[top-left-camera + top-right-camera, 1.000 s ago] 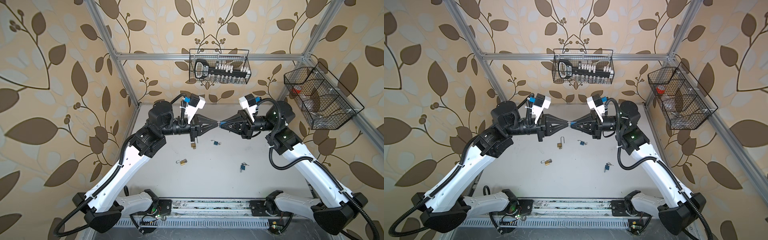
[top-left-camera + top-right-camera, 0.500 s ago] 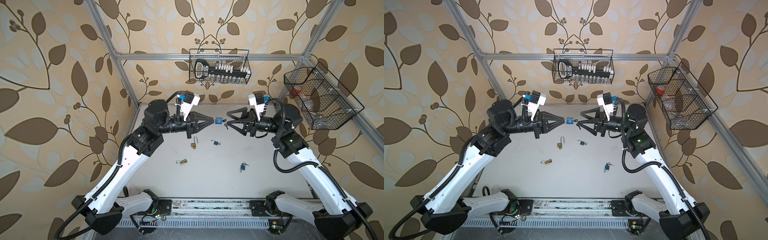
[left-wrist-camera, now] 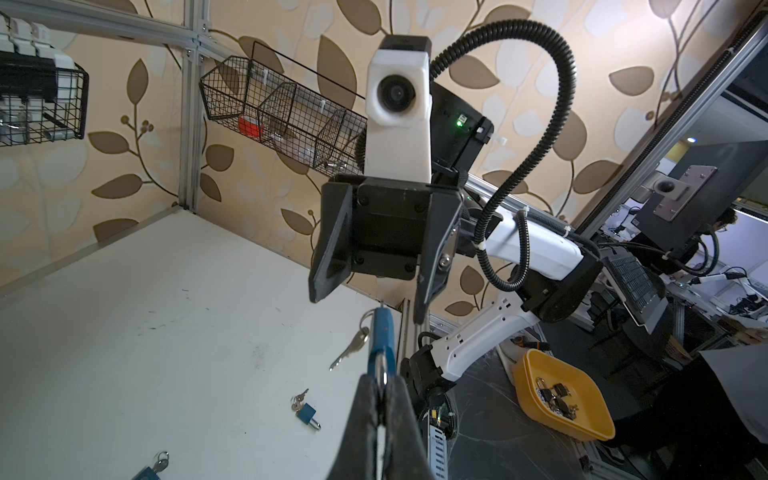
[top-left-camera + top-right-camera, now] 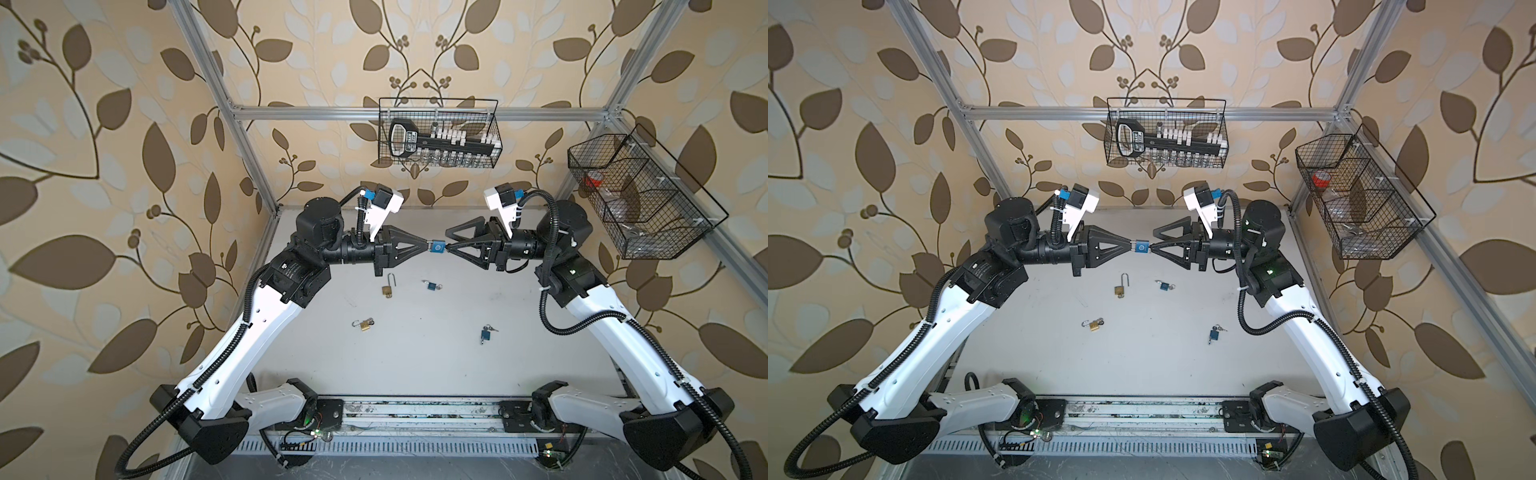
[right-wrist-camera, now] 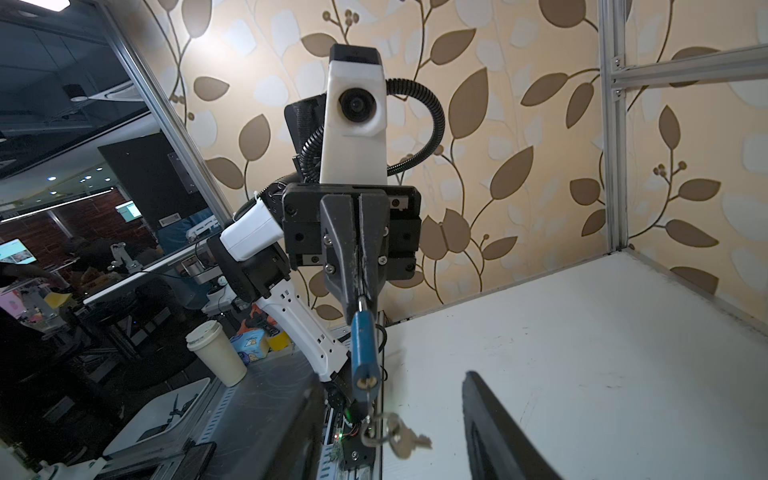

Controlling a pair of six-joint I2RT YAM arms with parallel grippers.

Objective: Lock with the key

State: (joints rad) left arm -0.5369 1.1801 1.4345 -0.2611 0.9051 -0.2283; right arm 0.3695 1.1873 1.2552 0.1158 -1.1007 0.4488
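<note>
Both top views: stereo head high overhead, looking steeply down at the desk (image 4: 415, 374), both arms and back wall in frame, nearly identical. Left wrist cam sits behind the left pincer (image 3: 383, 380), looks along it, close on the blue padlock (image 3: 382, 328) with the right pincer (image 3: 372, 301) face-on. Right wrist cam mirrors that, facing back. All four views share the padlock and desk.

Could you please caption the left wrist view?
Left gripper holds the blue padlock by its shackle, facing the open right gripper.
</note>
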